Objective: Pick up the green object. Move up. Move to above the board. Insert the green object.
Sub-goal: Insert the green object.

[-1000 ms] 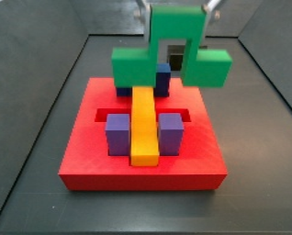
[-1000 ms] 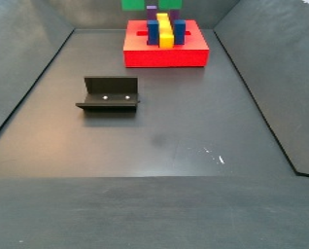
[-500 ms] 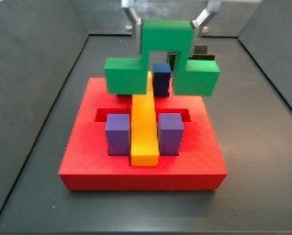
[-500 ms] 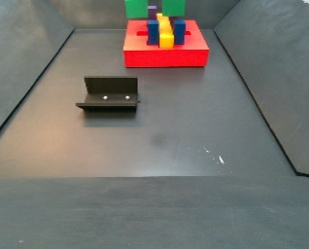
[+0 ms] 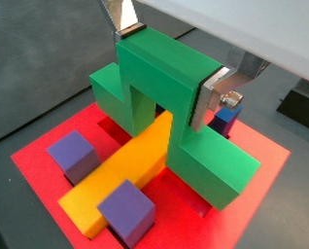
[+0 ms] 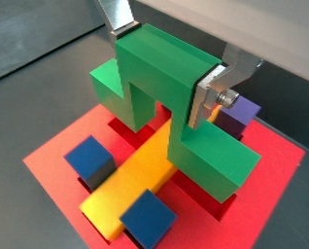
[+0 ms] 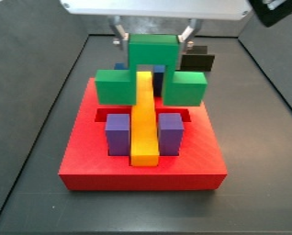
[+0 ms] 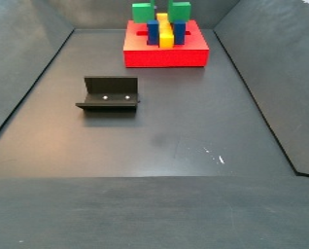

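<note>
The green object (image 7: 152, 55) is a bright green bridge-like piece. My gripper (image 7: 152, 41) is shut on its taller middle cube, with one silver finger (image 5: 212, 94) on each side in both wrist views. The piece is over the far end of the yellow bar (image 7: 143, 119), and its two lower side cubes hang above the far part of the red board (image 7: 87, 156), one on each side of the bar. Two purple posts (image 7: 117, 133) flank the bar nearer the front. The piece also shows in a wrist view (image 6: 164, 78) and in a side view (image 8: 144, 12).
A black block (image 7: 197, 60) lies behind the board. The fixture (image 8: 108, 94) stands on the dark floor well in front of the board (image 8: 151, 58). Grey walls close in the floor on both sides.
My gripper has come down with the green object, from hanging above the board's far end to hanging lower, over the yellow bar.
</note>
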